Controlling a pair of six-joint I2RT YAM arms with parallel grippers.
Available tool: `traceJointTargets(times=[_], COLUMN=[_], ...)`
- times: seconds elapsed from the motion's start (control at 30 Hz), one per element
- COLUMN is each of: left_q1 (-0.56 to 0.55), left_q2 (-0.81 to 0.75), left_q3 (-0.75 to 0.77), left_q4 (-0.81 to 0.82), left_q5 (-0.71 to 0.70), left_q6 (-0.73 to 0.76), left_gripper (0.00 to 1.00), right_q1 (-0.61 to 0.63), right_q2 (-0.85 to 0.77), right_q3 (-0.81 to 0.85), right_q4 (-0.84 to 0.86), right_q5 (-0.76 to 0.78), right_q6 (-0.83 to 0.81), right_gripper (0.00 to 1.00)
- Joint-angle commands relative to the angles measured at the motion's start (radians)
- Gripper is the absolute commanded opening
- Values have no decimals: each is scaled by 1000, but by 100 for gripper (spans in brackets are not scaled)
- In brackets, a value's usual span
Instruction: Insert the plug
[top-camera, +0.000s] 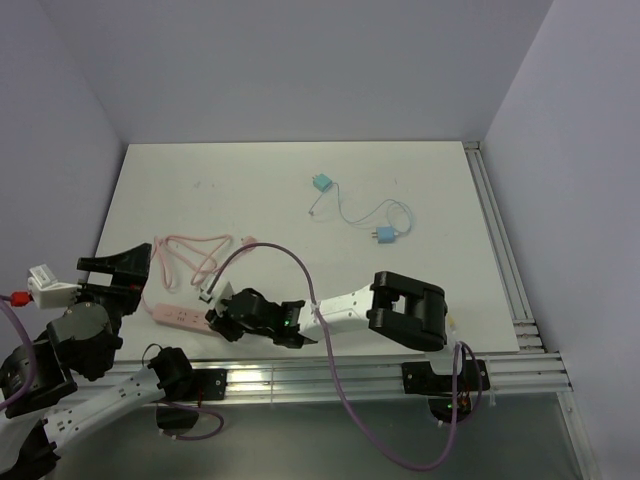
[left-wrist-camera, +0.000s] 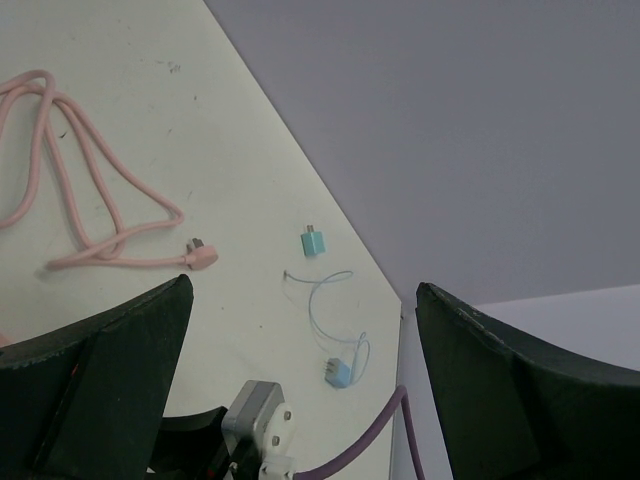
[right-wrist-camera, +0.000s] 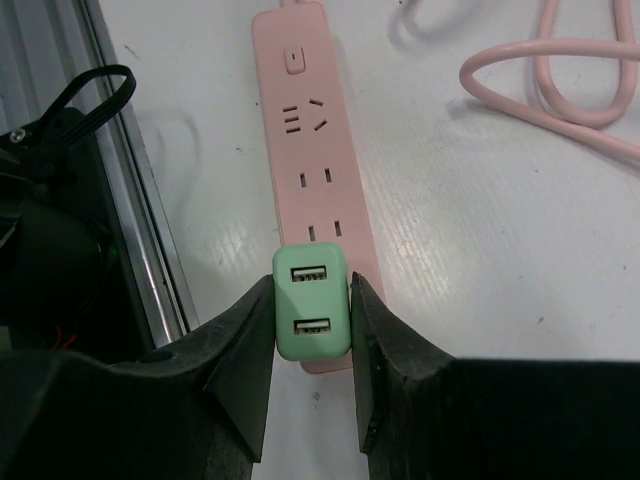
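My right fingers (right-wrist-camera: 248, 350) grip a green USB charger (right-wrist-camera: 311, 302) over the pink power strip (right-wrist-camera: 318, 150); my left fingers (left-wrist-camera: 110, 370) spread wide.

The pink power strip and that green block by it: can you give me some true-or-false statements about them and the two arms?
1. The right end effector grips a green charger. True.
2. The charger shows two USB ports. True.
3. The power strip is blue. False: it is pink.
4. The left end effector holds the pink cable. False: it is open and empty; the cable lies on the table.
5. The strip's switch sits at the charger's end. False: it is at the opposite end.
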Motion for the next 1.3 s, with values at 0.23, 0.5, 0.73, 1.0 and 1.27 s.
traceJointTargets(times=[0.23, 0.5, 0.73, 1.0, 1.27], left_q1=[4, 4, 4, 4, 4], left_q2=[-37, -35, -37, -48, -74], left_q3=[-2, 0, -3, 9, 34], left_q4=[17, 31, 46, 20, 3], left_q5=[48, 60, 68, 85, 65], left_q6=[13, 35, 53, 46, 70], left_gripper=[100, 99, 99, 99, 99], right_q1=[77, 79, 85, 86, 85], right_q2=[174, 250, 330, 396, 265], right_q3=[-166, -140, -137, -119, -218], right_q4=[-374, -398, -411, -412, -358], right_q5=[-15, 9, 31, -31, 136], right_q6=[182, 165, 185, 219, 280], right_gripper=[0, 0, 0, 0, 6])
